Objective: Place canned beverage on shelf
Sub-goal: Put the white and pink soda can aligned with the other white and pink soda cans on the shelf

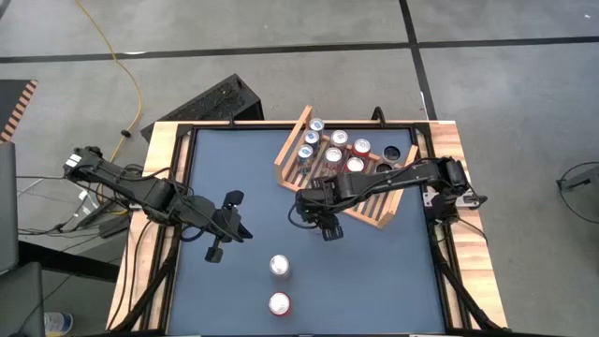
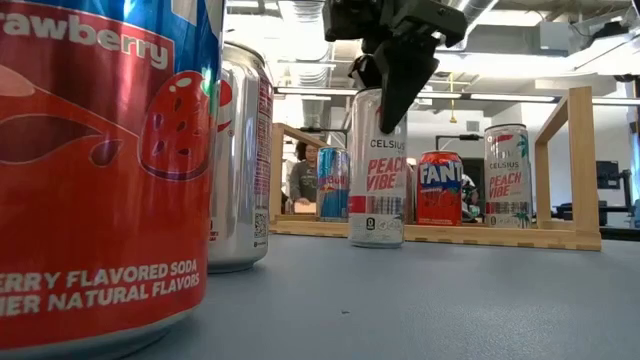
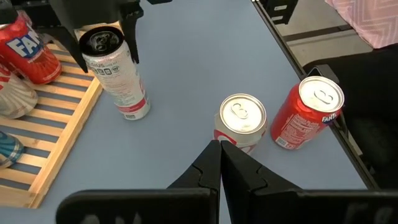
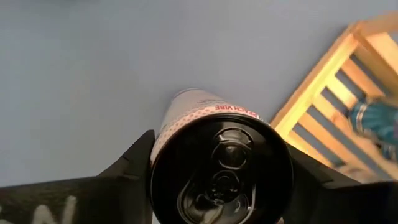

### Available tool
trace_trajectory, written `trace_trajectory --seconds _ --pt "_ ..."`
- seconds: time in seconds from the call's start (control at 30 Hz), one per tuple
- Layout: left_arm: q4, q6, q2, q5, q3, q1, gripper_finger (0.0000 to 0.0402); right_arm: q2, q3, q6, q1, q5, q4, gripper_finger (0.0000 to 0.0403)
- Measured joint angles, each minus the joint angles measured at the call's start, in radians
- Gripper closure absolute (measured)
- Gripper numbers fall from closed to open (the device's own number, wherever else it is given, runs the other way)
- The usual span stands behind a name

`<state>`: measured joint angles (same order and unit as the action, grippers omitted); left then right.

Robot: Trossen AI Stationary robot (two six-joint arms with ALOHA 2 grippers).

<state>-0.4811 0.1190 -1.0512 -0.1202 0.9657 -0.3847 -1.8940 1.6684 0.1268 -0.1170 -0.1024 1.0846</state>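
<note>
A tall silver can [image 2: 377,190] marked Peach Vibe stands upright on its base on the blue table, just outside the wooden shelf's [image 1: 374,213] near-left edge. My right gripper [image 1: 328,225] is over it, its fingers down either side of the can's top. The shelf holds several cans [image 1: 332,150], which stand upright on its slats. My left gripper [image 1: 215,251] hangs shut above the table's left half and holds nothing. In the left wrist view its tips [image 3: 219,148] point toward two loose cans. My right gripper has the can by its upper end, just under the rim [image 4: 165,146], one finger on each of two opposite sides. The fingers [image 2: 395,95] come from above and point steeply down. The can stands upright on the table on its base [image 2: 376,238].
Two loose cans stand near the table's front middle, one with a silver wall [image 1: 280,266] and a red one [image 1: 279,303]. They loom large at the left of the low view. A wooden rim [image 1: 159,178] runs around the table. The shelf has a free patch at its near-right corner [image 1: 379,220].
</note>
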Motion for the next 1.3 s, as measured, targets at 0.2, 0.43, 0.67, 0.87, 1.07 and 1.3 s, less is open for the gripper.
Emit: trace_trajectory --seconds 0.2,0.43,0.67,0.87,1.07,1.3 --pt "-0.001 -0.001 0.000 0.000 0.000 0.000 0.0402 0.034 -0.005 -0.120 -0.010 0.019 0.052 0.0185" --pt "-0.009 -0.024 0.000 0.003 0.000 0.000 0.0402 0.175 -0.011 -0.260 -0.022 0.019 0.108 0.0186" --pt "-0.009 -0.035 0.000 0.003 0.000 0.000 0.0401 0.298 -0.011 -0.482 -0.057 -0.130 0.343 0.0179" --pt "-0.008 -0.044 0.000 0.003 0.000 0.000 0.0402 0.340 -0.033 -0.559 -0.087 -0.224 0.405 0.0181" --pt "-0.008 -0.039 0.000 0.004 0.000 0.000 0.0402 0.480 -0.250 -0.656 -0.085 -0.181 0.324 0.0180" --pt "0.008 -0.051 0.000 0.003 0.000 0.000 0.0402 0.635 -0.467 -0.692 -0.030 -0.127 0.183 0.0179"
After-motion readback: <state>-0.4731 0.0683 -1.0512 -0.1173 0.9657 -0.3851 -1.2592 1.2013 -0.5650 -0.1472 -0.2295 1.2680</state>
